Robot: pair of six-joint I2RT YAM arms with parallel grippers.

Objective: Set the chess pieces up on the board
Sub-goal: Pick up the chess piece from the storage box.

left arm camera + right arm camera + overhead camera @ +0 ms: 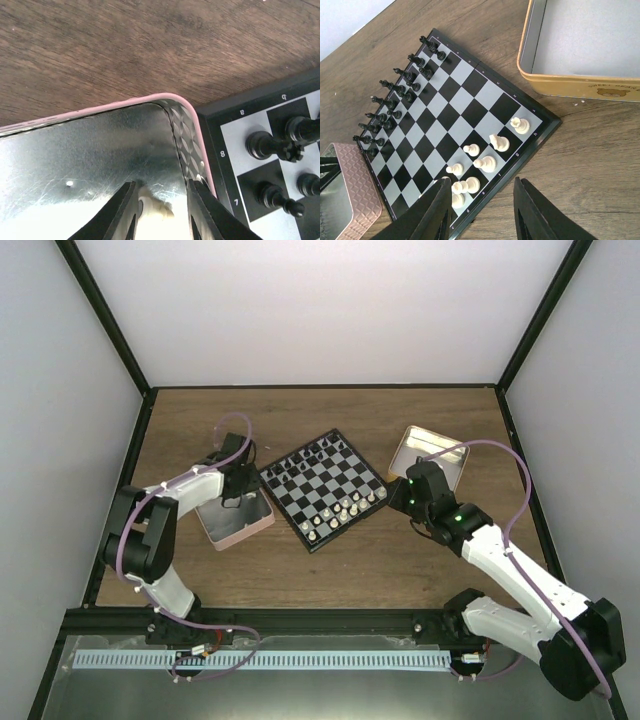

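Observation:
The board [330,480] lies turned like a diamond at mid-table. Several cream-white chess pieces [487,163] stand along its near right edge, also seen from above [345,510]. Black pieces [395,90] fill the far left edge. My left gripper [161,186] reaches down into the pink tin [100,107], open. One cream piece [155,209] lies on the tin floor between the fingers, against the left finger and apart from the right one. My right gripper [482,181] hangs open over the board's near right rim with nothing between its fingers.
The pink tin [235,525] sits tight against the board's left corner [227,127], where black pieces [262,145] stand. An open gold tin [430,455] lies right of the board, its wall [570,85] close by. Dark frame rails border the wooden table.

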